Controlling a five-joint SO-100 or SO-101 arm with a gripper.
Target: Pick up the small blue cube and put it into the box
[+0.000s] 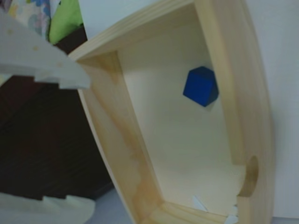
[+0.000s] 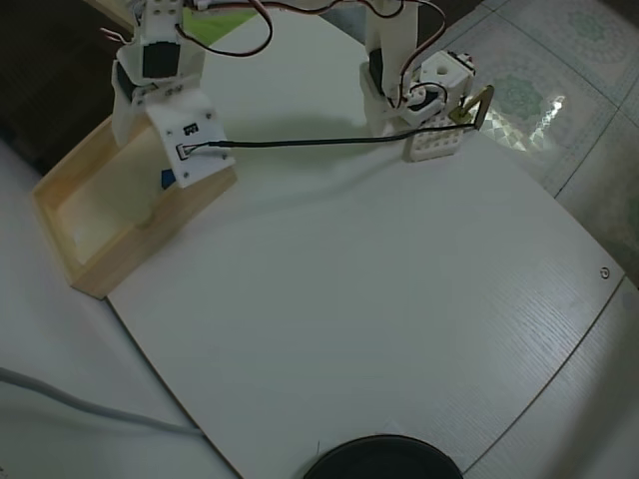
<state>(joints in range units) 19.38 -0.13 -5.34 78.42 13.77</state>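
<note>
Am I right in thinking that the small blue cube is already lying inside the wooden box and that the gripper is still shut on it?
Only partly. The small blue cube does lie on the floor of the box, but the gripper is not shut on it: the wrist view shows its jaws spread wide apart, off to the left of the cube, with nothing between them.

A white wood-grain tabletop (image 2: 399,299) with a rounded edge stands over a pale patterned tile floor (image 2: 559,70) under soft, even light.
</note>
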